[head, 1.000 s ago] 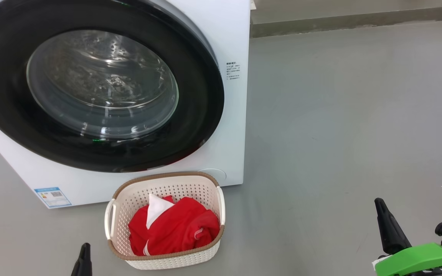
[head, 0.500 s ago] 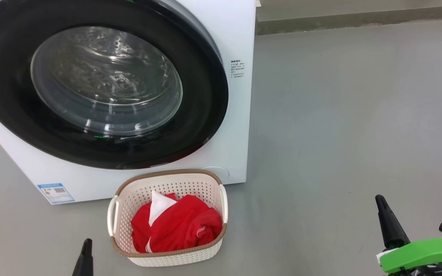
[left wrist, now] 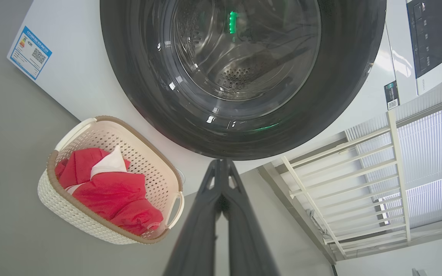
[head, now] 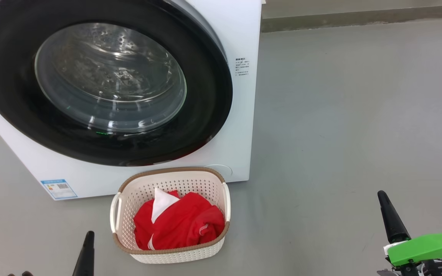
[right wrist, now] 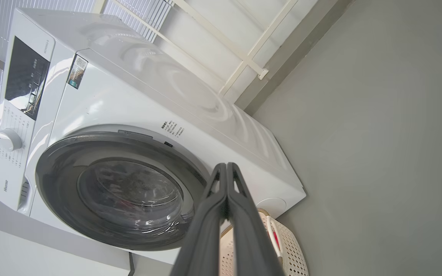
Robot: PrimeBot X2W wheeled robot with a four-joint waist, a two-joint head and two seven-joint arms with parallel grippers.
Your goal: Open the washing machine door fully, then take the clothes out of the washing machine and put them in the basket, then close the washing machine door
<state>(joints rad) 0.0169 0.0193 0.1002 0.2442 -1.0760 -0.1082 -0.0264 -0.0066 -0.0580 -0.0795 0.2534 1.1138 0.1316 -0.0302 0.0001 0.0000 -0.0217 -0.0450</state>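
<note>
The washing machine (head: 244,115) stands on the grey floor (head: 340,115), taking up the upper left of the head view. Its door (head: 205,96) lies flush against the white front, and the perforated steel drum shows through the bulging glass. No red fabric can be made out behind the glass.

The basket (head: 175,253) sits on the floor at 6 o'clock from the door, just in front of the machine's lower edge. The clothes (head: 182,226) lie bunched inside it, red with a white patch poking up at about 11 o'clock within the heap (a strip of white trim also shows near the bottom of the pile). They stay below the brown rim. A small blue label (head: 58,188) is stuck on the machine's front at 9 o'clock from the basket.

The left gripper (head: 89,235) rises from the bottom edge at 8 o'clock from the basket, near it but not touching. Its two dark fingers are pressed together with nothing between them, which the left wrist view confirms: the tips meet and point toward the lower rim of the door. The right gripper (head: 383,199) sits well apart at 3 o'clock from the basket, over bare floor, with a bright green part (head: 424,247) behind its fingers. The right wrist view shows those fingers also squeezed tight and empty, aimed at the machine's lower corner.
</note>
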